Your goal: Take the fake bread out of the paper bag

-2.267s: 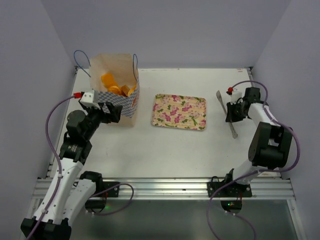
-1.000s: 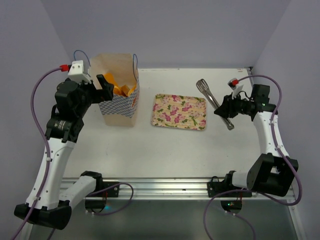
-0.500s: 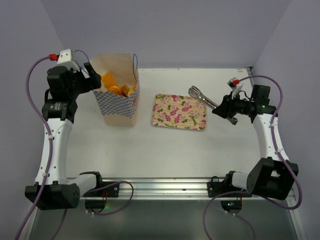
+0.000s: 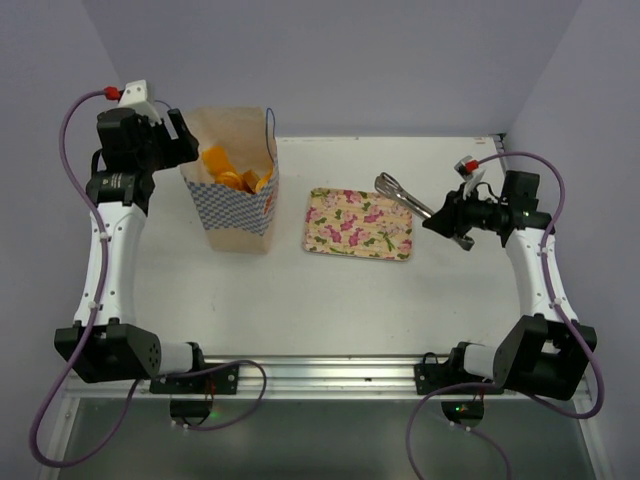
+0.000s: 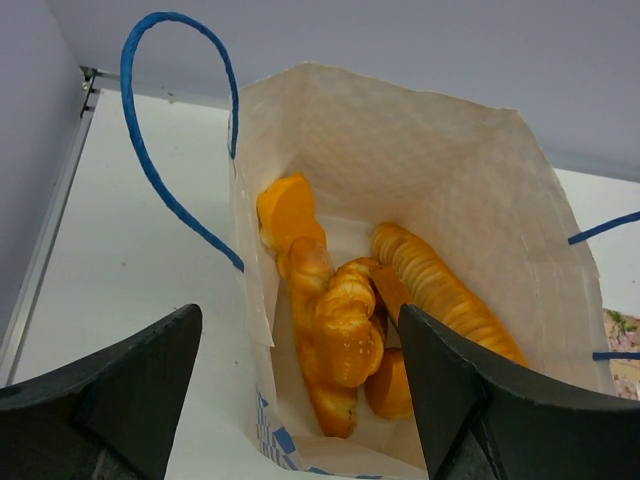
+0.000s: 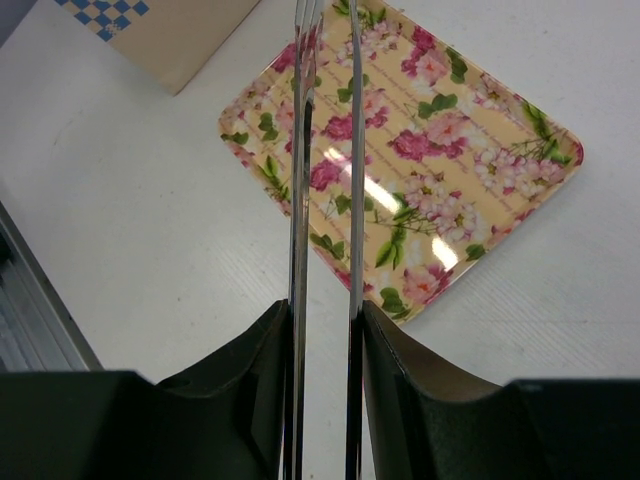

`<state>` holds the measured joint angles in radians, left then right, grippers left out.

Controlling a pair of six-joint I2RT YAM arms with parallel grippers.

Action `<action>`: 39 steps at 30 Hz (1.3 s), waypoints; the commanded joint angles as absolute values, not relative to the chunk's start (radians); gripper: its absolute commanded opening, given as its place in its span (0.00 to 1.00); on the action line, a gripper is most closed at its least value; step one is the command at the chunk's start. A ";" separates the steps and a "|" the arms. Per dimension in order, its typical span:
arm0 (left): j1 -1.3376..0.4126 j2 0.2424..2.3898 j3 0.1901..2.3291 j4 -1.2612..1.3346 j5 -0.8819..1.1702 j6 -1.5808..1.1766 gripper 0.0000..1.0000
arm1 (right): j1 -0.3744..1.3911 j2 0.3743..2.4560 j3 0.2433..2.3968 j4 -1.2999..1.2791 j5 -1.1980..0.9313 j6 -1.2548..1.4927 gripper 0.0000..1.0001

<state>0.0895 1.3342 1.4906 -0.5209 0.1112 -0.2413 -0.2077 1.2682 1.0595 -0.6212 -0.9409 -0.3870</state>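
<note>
The paper bag (image 4: 240, 215) stands open at the back left, tan with blue-checked sides and blue cord handles. Inside lies the fake bread (image 5: 340, 320), glossy orange braided loaves and a long ridged stick, also seen from above (image 4: 235, 178). My left gripper (image 4: 172, 140) hovers open over the bag's left rim; in the left wrist view it (image 5: 297, 318) straddles that paper wall (image 5: 430, 170) without touching it. My right gripper (image 4: 450, 218) is part open on metal tongs (image 4: 400, 195), whose two blades (image 6: 299, 200) run between its jaws (image 6: 325, 315) and point at the tray.
A floral-patterned rectangular tray (image 4: 360, 223) lies flat mid-table, right of the bag; its corner sits under the tong tips (image 6: 480, 170). White walls close in the left, back and right sides. A metal rail runs along the near edge.
My left arm has risen and swung back-left, from beside the bag to above its left rim, its jaws narrowing slightly. The right arm has turned the tongs toward the tray, then held still.
</note>
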 commanded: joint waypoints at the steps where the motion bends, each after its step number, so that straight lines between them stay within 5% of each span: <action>1: 0.109 1.348 1.528 -0.540 0.110 -0.215 0.83 | -0.204 1.250 1.063 -0.604 -1.003 -0.403 0.36; 24: 0.175 1.482 1.456 -0.486 0.318 -0.258 0.54 | -0.189 1.256 1.081 -0.647 -1.043 -0.439 0.35; 35: 0.175 1.463 1.448 -0.431 0.376 -0.199 0.01 | -0.158 1.241 1.235 -0.932 -1.054 -0.664 0.34; 39: 0.173 1.456 1.485 -0.399 0.379 -0.198 0.00 | -0.138 1.252 1.330 -0.992 -1.052 -0.666 0.34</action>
<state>0.1680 1.4830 1.4322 -0.4789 0.3408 -0.2203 -0.1532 1.2682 1.2434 -0.9226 -1.0130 -0.6147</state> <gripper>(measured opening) 0.008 0.348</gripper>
